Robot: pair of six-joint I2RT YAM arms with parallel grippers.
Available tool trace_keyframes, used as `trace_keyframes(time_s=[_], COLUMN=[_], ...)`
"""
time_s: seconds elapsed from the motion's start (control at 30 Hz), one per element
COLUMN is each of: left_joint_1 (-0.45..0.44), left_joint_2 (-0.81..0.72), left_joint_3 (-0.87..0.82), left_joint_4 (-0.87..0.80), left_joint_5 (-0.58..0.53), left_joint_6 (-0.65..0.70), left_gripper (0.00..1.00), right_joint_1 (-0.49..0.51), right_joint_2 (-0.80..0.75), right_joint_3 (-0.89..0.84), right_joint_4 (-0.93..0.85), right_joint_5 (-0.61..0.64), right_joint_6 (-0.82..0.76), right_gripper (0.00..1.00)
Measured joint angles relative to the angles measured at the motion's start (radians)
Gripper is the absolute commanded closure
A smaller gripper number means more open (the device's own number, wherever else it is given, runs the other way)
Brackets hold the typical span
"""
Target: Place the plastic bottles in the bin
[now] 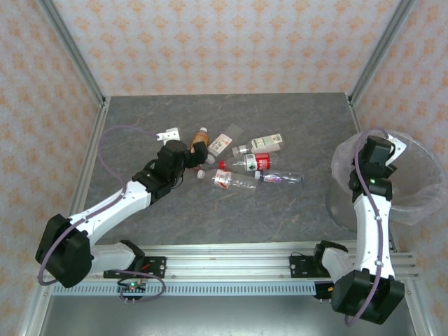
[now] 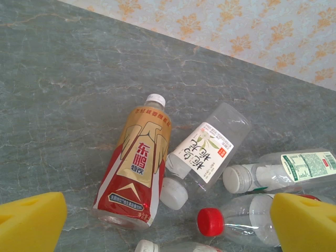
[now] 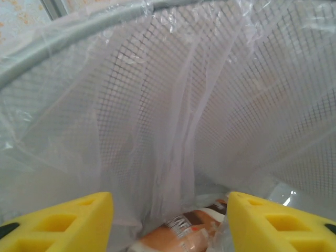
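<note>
Over the left of the grey marbled table [image 1: 231,210], the left hand [image 2: 168,218] hangs spread wide and empty above the plastic bottles [image 1: 241,164] — a loose cluster. Rightward, the right hand [image 3: 170,220] sits inside the bin [image 1: 420,203], released and holding nothing, a brown-labelled bottle [image 3: 184,233] lying below it in the crinkled liner [image 3: 157,105] — patterned wallpaper [image 1: 224,42] behind.

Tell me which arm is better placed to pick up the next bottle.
Left: the open left fingers hover over the red-and-gold bottle, while the right fingers hang over the bin.
</note>
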Motion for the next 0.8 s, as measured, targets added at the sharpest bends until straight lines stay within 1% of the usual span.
trace_keyframes(time_s=[0.13, 0.47, 0.8], left_joint_1=[0.007, 0.039, 0.080], left_joint_2=[0.003, 0.026, 0.088], left_joint_3=[0.001, 0.002, 0.042], left_joint_4=[-0.019, -0.048, -0.112], left_joint_5=[-0.002, -0.003, 0.005], left_joint_6=[-0.020, -0.072, -0.128], left_gripper=[0.00, 0.00, 0.00], right_joint_1=[0.000, 0.000, 0.000], right_joint_2=[-0.014, -0.098, -0.175], right_joint_3=[0.000, 0.000, 0.023], right_joint_4=[-0.005, -0.014, -0.016], right_joint_5=[0.001, 0.024, 0.027], right_joint_6=[0.003, 0.016, 0.079], right_gripper=[0.34, 0.29, 0.28])
